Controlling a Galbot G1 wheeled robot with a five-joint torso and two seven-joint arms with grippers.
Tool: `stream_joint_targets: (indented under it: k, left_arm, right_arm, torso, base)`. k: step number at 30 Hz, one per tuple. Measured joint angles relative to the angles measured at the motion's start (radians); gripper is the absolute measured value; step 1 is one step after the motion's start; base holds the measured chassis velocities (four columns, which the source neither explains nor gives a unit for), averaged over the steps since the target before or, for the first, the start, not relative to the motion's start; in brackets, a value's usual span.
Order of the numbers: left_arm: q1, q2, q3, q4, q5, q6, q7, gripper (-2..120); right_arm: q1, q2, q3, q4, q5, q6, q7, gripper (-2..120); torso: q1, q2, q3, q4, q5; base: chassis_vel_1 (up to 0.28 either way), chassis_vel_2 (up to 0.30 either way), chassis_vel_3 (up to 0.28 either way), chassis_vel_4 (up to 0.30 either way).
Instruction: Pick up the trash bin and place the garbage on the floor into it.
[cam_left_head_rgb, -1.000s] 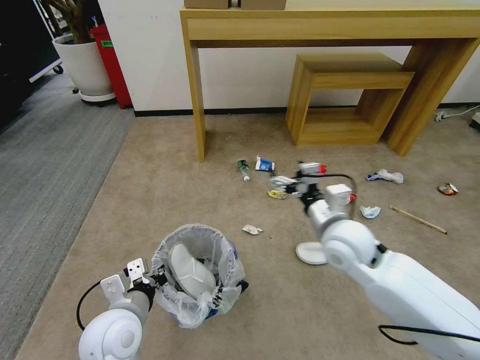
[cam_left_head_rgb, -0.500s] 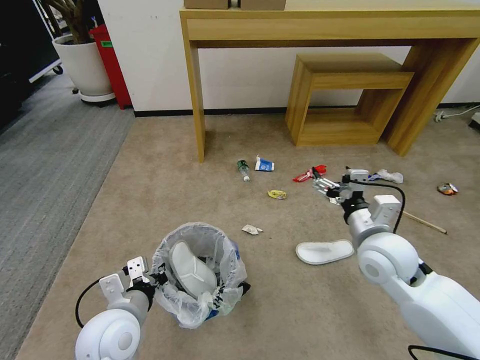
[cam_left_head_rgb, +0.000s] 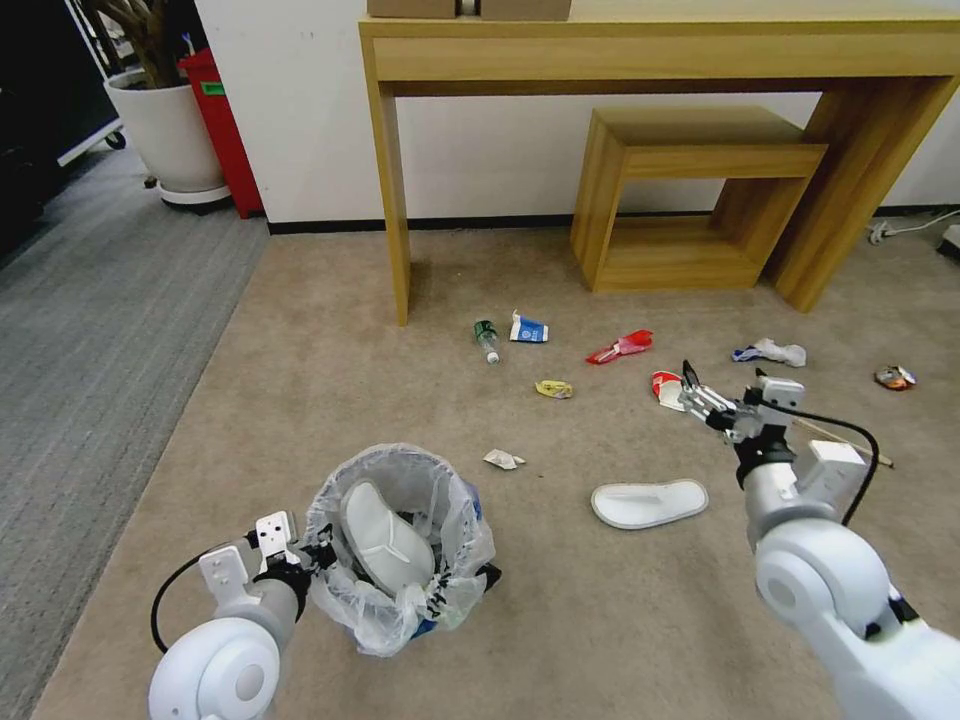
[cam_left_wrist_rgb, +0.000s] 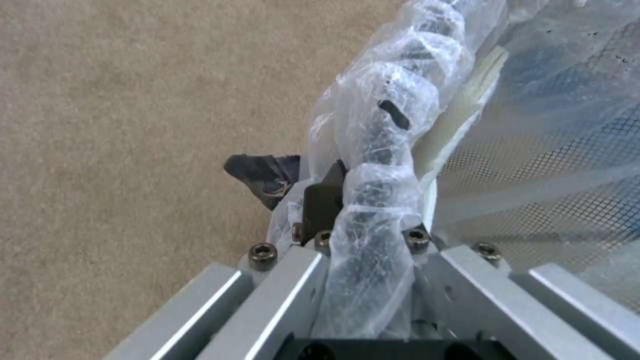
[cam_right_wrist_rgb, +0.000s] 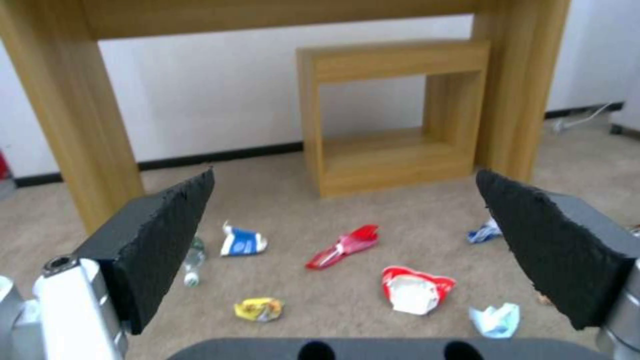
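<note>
Swinging rightward, right end effector (cam_left_head_rgb: 690, 390) now gapes over red wrapper (cam_left_head_rgb: 665, 388); left end effector (cam_left_head_rgb: 318, 553) clamps trash bin (cam_left_head_rgb: 400, 545).

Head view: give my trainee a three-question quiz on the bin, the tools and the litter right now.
1. True or false: a white slipper lies inside the trash bin.
2. The right tool is: A open, B shut on a wrapper, C shut on a bottle.
3. Fill in: the left tool grips the bin's ___.

Key: 1 true; 2 A, it hovers above the red-and-white wrapper; 3 rim.
</note>
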Motion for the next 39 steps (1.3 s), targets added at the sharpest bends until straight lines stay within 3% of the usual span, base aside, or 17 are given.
stream_joint_targets:
  k: [6, 9, 16, 29, 39]
  left_arm:
    - [0.005, 0.012, -0.009, -0.012, 0.002, -0.005, 0.006, 0]
    - [0.010, 0.020, -0.015, -0.016, 0.002, -0.010, 0.008, 0]
    - [0.012, 0.036, -0.017, -0.014, -0.001, -0.014, 0.012, 0]
    - [0.000, 0.054, -0.015, 0.019, -0.008, -0.017, 0.012, 0]
    - [0.005, 0.033, -0.016, 0.011, -0.004, -0.017, 0.012, 0]
  right_arm:
    - [-0.060, 0.100, 0.003, 0.014, -0.130, 0.061, -0.025, 100]
    - [-0.104, 0.190, 0.019, 0.026, -0.193, 0.097, -0.041, 100]
    - [-0.178, 0.272, 0.025, 0.021, -0.295, 0.167, -0.053, 100]
    - [-0.158, 0.235, 0.020, 0.011, -0.242, 0.107, -0.023, 99]
    - [-0.151, 0.216, 0.007, 0.003, -0.221, 0.084, -0.019, 91]
  torso:
    - [0.000, 0.000, 0.000, 0.0000, 0.0000]
    - [0.000, 0.000, 0.000, 0.0000, 0.0000]
    - [0.000, 0.000, 0.000, -0.0001, 0.0000]
    - [0.000, 0.000, 0.000, 0.0001, 0.0001]
    - [0.000, 0.000, 0.000, 0.0000, 0.0002]
  base:
    - [0.000, 0.000, 0.000, 0.000]
    - [0.000, 0.000, 0.000, 0.000]
    - [0.000, 0.000, 0.000, 0.000]
    - [0.000, 0.000, 0.000, 0.000]
    - [0.000, 0.000, 0.000, 0.000]
